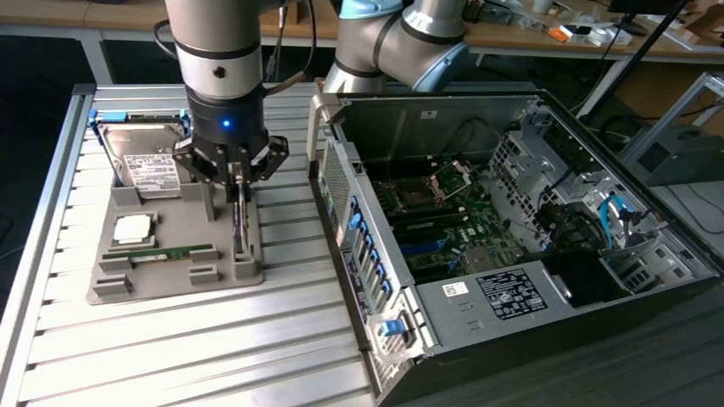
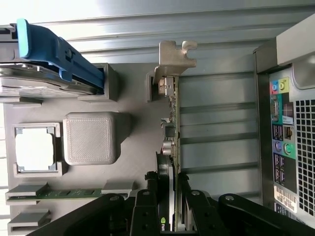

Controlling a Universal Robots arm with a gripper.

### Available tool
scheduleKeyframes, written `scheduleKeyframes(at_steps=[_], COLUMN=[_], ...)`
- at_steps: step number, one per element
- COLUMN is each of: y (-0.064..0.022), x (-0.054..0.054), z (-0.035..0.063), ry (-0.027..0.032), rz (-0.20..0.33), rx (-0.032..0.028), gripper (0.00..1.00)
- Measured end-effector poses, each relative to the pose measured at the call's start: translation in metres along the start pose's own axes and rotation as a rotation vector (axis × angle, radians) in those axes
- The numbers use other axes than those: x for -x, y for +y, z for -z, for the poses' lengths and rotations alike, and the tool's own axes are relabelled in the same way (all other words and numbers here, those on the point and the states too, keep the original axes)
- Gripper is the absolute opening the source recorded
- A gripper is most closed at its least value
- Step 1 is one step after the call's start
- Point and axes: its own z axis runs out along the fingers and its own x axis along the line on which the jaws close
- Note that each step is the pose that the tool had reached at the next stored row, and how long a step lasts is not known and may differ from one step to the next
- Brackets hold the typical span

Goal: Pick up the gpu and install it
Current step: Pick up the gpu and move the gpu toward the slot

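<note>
Green board with a silver bracket, the gpu is standing on edge in the grey tray. The gripper is pinching its faces narrowly. Likely light, stiff and fragile, it is asking for a hold on its bare flat faces.

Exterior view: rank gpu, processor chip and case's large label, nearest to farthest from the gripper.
1. gpu: right below the gripper.
2. processor chip: grey tray, exterior view's left.
3. large label: inside the case, exterior view's right.
</note>
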Motion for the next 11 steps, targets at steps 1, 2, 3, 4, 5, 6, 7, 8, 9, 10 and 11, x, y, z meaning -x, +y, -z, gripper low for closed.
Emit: scheduleKeyframes(at_steps=[1, 2, 3, 4, 5, 6, 7, 8, 9, 10, 11], y=[0.0, 0.0, 0.0, 0.0001, 0.0001, 0.0001, 0.0001, 0.0001, 0.0001, 0.0002, 0.0002], x=[0.0, 0.0, 0.0001, 0.0001, 0.0001, 0.0001, 0.0002, 0.0002, 0.0002, 0.0003, 0.0003], z=[0.0009, 0.0017, 0.0026, 0.0038, 0.0052, 0.0063, 0.0071, 0.008, 0.0088, 0.0097, 0.0104], ry=[0.0001, 0.0001, 0.0001, 0.0003, 0.0003, 0.0003, 0.0004, 0.0004, 0.0004, 0.0005, 0.0005], rz=[0.0, 0.0, 0.0, 0.0, 0.0, 0.0, 0.0, 0.0, 0.0, 0.0, 0.0], rx=[0.0003, 0.0006, 0.001, 0.002, 0.003, 0.0037, 0.0042, 0.0047, 0.005, 0.0053, 0.0058], gripper=[0.27, 0.27, 0.27, 0.27, 0.27, 0.27, 0.27, 0.27, 0.27, 0.27, 0.27])
